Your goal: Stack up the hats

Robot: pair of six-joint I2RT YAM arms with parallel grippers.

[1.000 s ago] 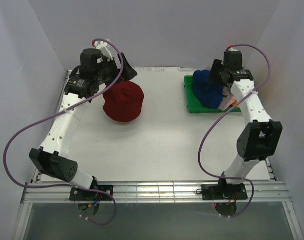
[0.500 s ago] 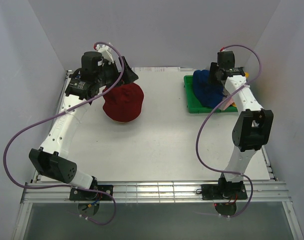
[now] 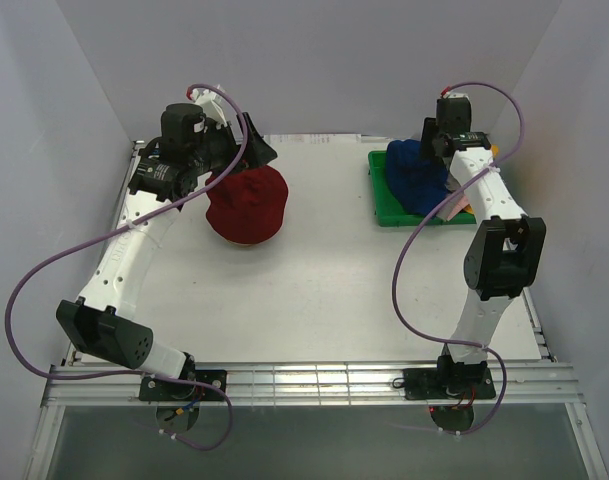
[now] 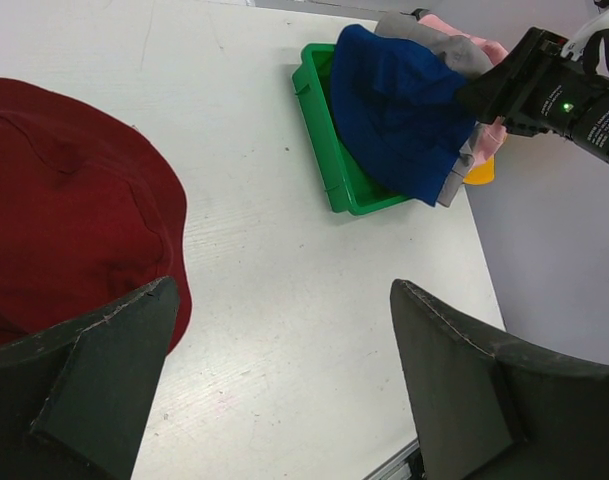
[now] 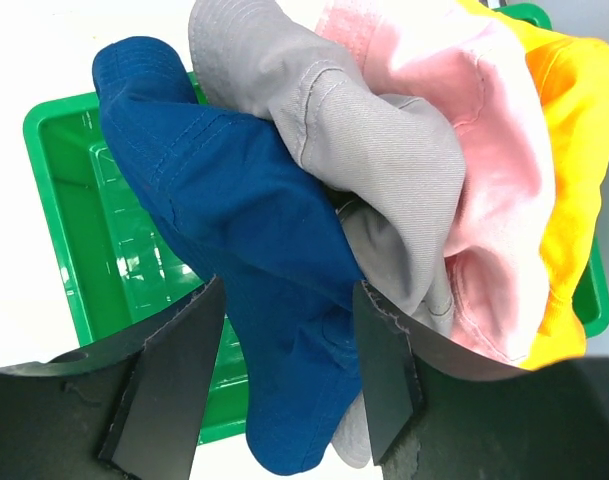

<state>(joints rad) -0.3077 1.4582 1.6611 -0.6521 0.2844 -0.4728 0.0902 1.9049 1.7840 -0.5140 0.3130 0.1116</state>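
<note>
Inside green tray (image 5: pixel 59 170), four hats (image 5: pixel 384 150) heaped; right gripper (image 5: pixel 289 298) straddles blue hat (image 5: pixel 234 200), grip unclear; left gripper (image 4: pixel 284 290) wide.

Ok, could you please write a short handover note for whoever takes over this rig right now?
Left jaws: wide open, empty, over the edge of the dark red hat, alone on the table.
Right jaws: either side of the blue hat in the green tray; grip unclear.
Grey hat, pink hat, yellow-orange hat: heaped there too.
Done: nothing stacked yet.
To do: probably those four onto the red one.
</note>
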